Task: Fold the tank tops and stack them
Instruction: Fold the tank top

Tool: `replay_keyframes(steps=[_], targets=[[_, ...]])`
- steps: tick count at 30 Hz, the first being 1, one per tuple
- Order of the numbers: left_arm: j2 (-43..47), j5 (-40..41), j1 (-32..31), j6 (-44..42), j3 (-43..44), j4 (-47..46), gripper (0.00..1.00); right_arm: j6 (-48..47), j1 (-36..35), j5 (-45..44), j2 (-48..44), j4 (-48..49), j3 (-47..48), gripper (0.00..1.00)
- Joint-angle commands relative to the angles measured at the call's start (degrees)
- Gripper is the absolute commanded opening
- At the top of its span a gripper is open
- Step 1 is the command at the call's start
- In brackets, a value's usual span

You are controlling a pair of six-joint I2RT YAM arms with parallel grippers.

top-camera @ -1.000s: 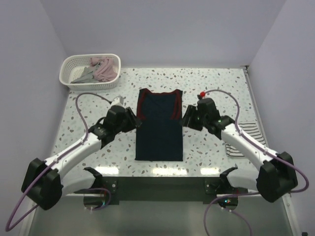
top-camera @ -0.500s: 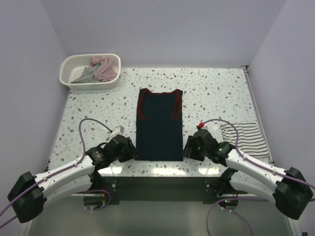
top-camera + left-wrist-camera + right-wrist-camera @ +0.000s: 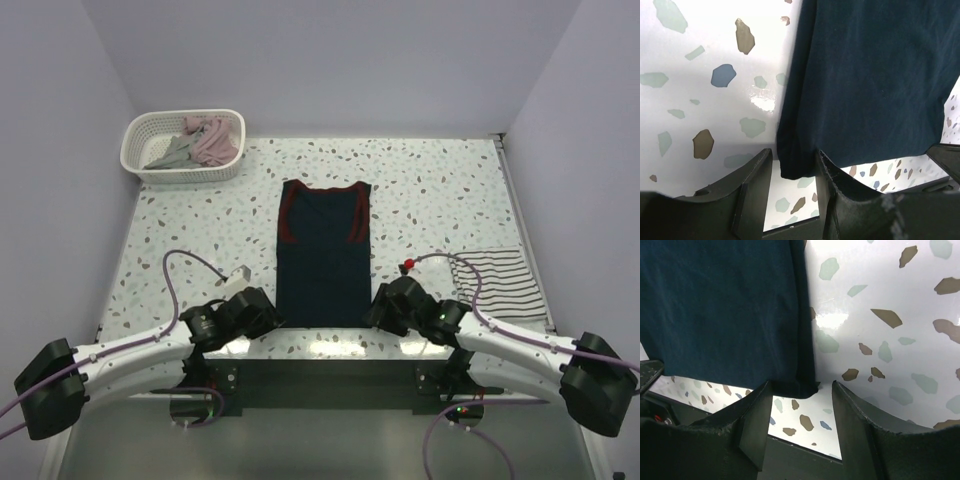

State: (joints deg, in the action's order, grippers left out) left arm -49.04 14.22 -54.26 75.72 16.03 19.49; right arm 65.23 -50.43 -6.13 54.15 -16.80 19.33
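Navy top [image 3: 322, 255] lies flat mid-frame, not yet folded up; left gripper [image 3: 791, 167] and right gripper [image 3: 799, 390] straddle its lower corners, jaws open, nothing pinched; striped top [image 3: 500, 285] at right looks done; more tops [image 3: 200, 140] in basket [image 3: 140, 160], upper left.

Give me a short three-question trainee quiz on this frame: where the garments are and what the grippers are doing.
1. True or false: the navy tank top lies bunched up in the basket.
2. Where is the striped tank top? A: in the basket. B: lying flat, to the right of the navy one. C: hanging from a gripper.
3. Fill in (hem or shoulder): the left gripper and the right gripper, jaws open, each straddle a ____ corner of the navy tank top.
Key: 1 false; 2 B; 3 hem.
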Motion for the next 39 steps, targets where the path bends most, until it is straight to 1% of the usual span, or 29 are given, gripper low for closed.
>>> replay_keyframes(steps=[1, 8, 13, 16, 17, 18, 22, 23, 25, 26, 27, 28, 29, 32, 33, 35, 36, 38, 39], targets=[[-0.7, 2.3, -1.3, 3.5, -2.4, 2.6, 0.44, 4.5, -1.9, -3.7, -0.1, -0.2, -2.0, 0.55], [-1.0, 3.7, -2.2, 4.4, -2.8, 3.6, 0.35, 9.9, -4.6, -6.9, -1.2, 0.0, -5.1, 0.53], [-1.7, 4.6, -2.9, 4.8, -3.6, 3.4, 0.30, 13.6, -7.4, -9.6, 1.0, 1.3, -5.8, 0.51], [-1.9, 4.5, -3.0, 4.9, -4.3, 2.4, 0.27, 15.5, -9.1, -11.5, 2.3, 1.6, -6.2, 0.43], [-2.0, 4.5, -3.0, 4.8, -4.3, 2.2, 0.25, 16.1, -9.4, -11.8, 2.5, 1.6, -6.3, 0.36], [-1.9, 4.7, -3.1, 4.8, -4.3, 2.2, 0.24, 16.6, -9.9, -12.1, 2.7, 1.6, -6.4, 0.32], [-1.1, 5.0, -3.3, 4.3, -4.2, 2.6, 0.19, 17.0, -10.9, -13.2, 2.8, 0.2, -6.7, 0.22], [-0.8, 5.1, -3.3, 4.2, -4.2, 2.7, 0.14, 16.9, -10.9, -13.5, 2.6, 0.0, -6.6, 0.15], [0.1, 5.0, -3.6, 3.5, -3.9, 2.7, 0.09, 15.7, -11.5, -13.6, 2.5, -1.0, -5.8, 0.07], [0.5, 5.0, -3.7, 3.2, -3.7, 3.0, 0.03, 15.0, -11.8, -13.6, 2.3, -1.3, -5.4, 0.02], [1.4, 5.0, -4.2, 2.9, -3.6, 3.4, 0.00, 13.9, -12.6, -13.7, 2.2, -1.8, -4.7, 0.00], [1.8, 4.9, -4.4, 2.8, -2.9, 3.7, 0.00, 13.4, -13.4, -14.1, 2.3, -3.3, -3.3, 0.00], [2.4, 4.9, -4.7, 2.8, -2.7, 4.8, 0.00, 13.3, -14.3, -14.6, 2.1, -4.2, -2.5, 0.00], [5.3, 4.7, -7.0, 3.6, -2.0, 6.7, 0.00, 14.3, -20.1, -17.7, 1.9, -7.9, 0.8, 0.00], [6.0, 4.9, -9.2, 4.8, -1.8, 7.3, 0.00, 15.8, -23.6, -20.0, 2.0, -10.2, 1.7, 0.00], [7.4, 5.7, -12.0, 6.6, -0.5, 10.1, 0.00, 17.2, -27.2, -22.2, 2.2, -12.1, 4.2, 0.00], [8.8, 7.1, -15.1, 8.5, 0.2, 11.4, 0.00, 18.5, -30.5, -23.1, 2.5, -13.9, 5.2, 0.00], [10.4, 9.4, -17.9, 10.9, 3.5, 15.6, 0.00, 19.1, -33.5, -25.9, 3.3, -15.7, 8.9, 0.00], [10.9, 10.1, -20.2, 11.4, 4.8, 16.9, 0.00, 19.8, -36.1, -26.9, 3.8, -16.9, 10.4, 0.00]])
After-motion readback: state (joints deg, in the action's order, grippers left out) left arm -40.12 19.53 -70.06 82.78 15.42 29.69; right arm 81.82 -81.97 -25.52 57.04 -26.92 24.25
